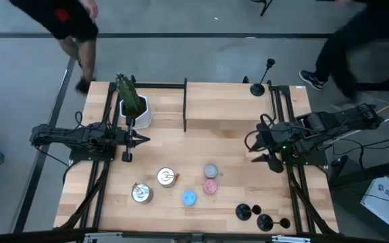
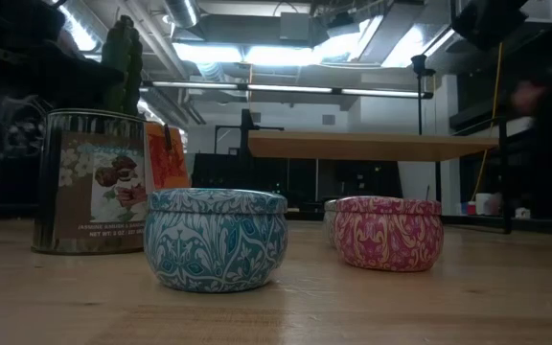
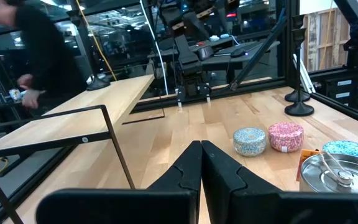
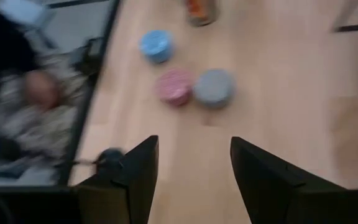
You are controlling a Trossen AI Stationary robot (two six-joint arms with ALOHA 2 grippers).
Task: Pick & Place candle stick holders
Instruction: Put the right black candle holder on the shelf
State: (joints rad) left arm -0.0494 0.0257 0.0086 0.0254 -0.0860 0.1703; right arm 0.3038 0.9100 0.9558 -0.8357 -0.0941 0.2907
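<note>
Two black candle stick holders (image 1: 265,220) stand on their round bases near the table's near right corner. Another holder (image 1: 257,88) stands on its base at the far edge. My right gripper (image 1: 265,160) hangs open above the table's right side, tilted down, with nothing between its fingers (image 4: 194,168). One holder's base (image 4: 110,158) shows just beside one of its fingers. My left gripper (image 1: 140,140) waits shut and level at the table's left side (image 3: 201,168).
Grey (image 1: 211,170), pink (image 1: 210,186) and blue (image 1: 189,197) candles and two silver tins (image 1: 166,177) sit mid-table near the front. A white pot with a cactus (image 1: 134,108) stands far left. A raised wooden shelf (image 1: 228,104) runs along the back. People move behind the table.
</note>
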